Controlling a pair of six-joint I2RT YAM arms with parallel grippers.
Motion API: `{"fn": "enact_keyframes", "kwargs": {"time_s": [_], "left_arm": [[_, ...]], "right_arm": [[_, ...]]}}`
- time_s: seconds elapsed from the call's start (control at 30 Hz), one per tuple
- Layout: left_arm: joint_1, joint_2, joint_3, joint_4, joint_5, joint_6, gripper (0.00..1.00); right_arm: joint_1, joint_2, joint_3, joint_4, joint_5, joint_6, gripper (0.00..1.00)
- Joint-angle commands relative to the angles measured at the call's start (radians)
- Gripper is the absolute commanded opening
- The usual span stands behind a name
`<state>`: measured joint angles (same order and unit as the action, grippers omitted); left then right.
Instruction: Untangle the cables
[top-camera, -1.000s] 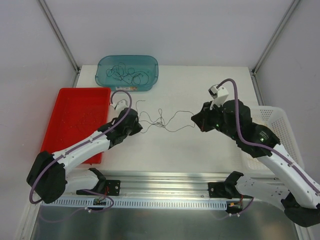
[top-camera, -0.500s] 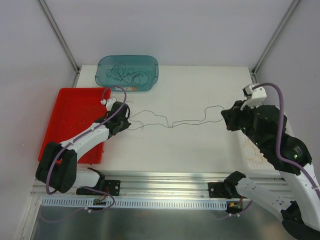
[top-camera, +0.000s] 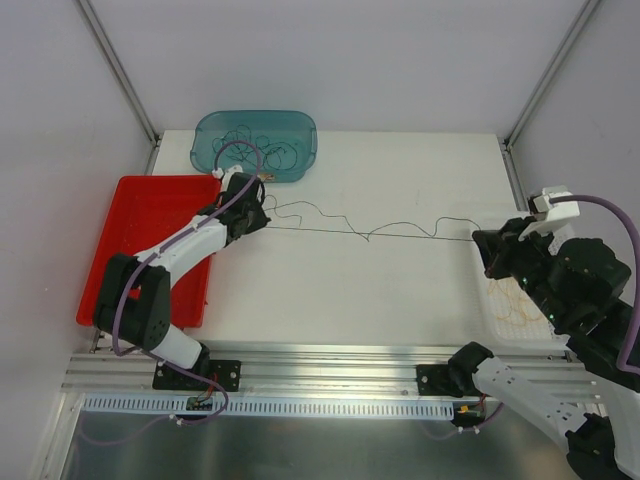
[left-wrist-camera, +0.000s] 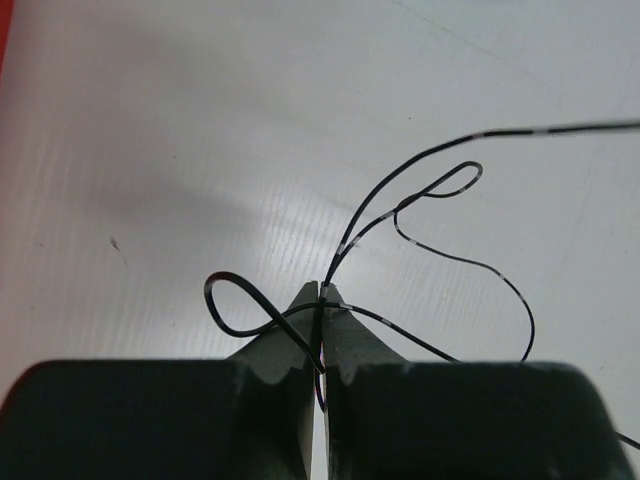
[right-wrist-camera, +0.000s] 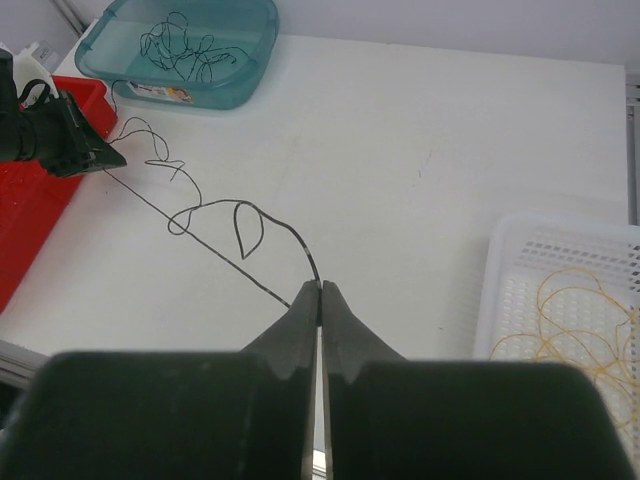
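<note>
Cable (top-camera: 330, 231) spans the counter (top-camera: 380, 300) side to side, pulled between left claw (top-camera: 265, 222) and right claw (top-camera: 479, 240), both clamped on it, slack loops nearer the left.

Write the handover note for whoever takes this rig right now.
Left gripper: shut on the black cable, beside the red tray.
Right gripper: shut on the same cable, near the white basket.
Cable runs stretched across the table, with loops near the left end.
Done: yellow cables lie in the basket.
Left: clear those loops; a dark tangle sits in the teal bin.
</note>
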<state>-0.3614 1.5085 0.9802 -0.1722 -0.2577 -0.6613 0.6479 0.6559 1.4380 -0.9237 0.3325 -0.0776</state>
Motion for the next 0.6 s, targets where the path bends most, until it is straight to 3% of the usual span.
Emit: {"fn": "enact_keyframes", "kwargs": {"time_s": [0.0,0.13,0.23,0.37,0.57], "left_arm": [[0.065,0.048,0.024,-0.061,-0.054,0.071,0.00],[0.065,0.029,0.022,-0.064,0.079,0.077,0.00],[0.064,-0.033,-0.027,-0.064,0.155,0.063,0.06],[0.064,-0.145,-0.119,-0.066,0.179,0.052,0.16],[0.064,-0.295,-0.219,-0.085,0.190,0.051,0.40]], "right_arm": [[-0.008,-0.038,0.064,0.005,0.111,-0.077,0.01],[-0.008,-0.009,-0.017,-0.008,0.042,-0.027,0.01],[-0.008,0.004,-0.154,0.065,-0.036,0.028,0.01],[-0.008,0.056,-0.269,0.126,-0.084,0.073,0.01],[-0.008,0.108,-0.281,0.160,-0.121,0.088,0.01]]}}
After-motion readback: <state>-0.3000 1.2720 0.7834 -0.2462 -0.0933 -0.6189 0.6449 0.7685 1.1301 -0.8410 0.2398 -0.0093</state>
